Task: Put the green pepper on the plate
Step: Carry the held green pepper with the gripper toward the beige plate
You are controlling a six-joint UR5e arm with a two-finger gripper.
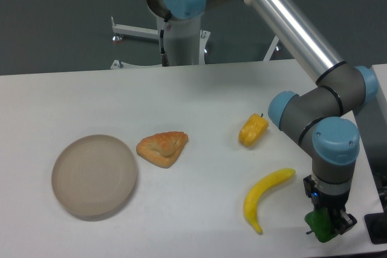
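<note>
The gripper (327, 224) points down at a tilt, jaws grasping the green pepper (323, 226) at the table's (205, 95) 4 o'clock corner. The plate (94, 176) lies well apart at 8 o'clock.

I see a white table (199, 95) carrying the plate (94, 176) at nine o'clock, pastry (162, 148), yellow pepper (252, 130), banana (264, 196), and the green pepper (322, 226) at five o'clock.

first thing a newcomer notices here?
The big grey-and-blue arm sweeping down the right side, its gripper at the table's near right corner around the green pepper. Then the yellow banana just left of it, and the empty beige plate far across at the left.
</note>
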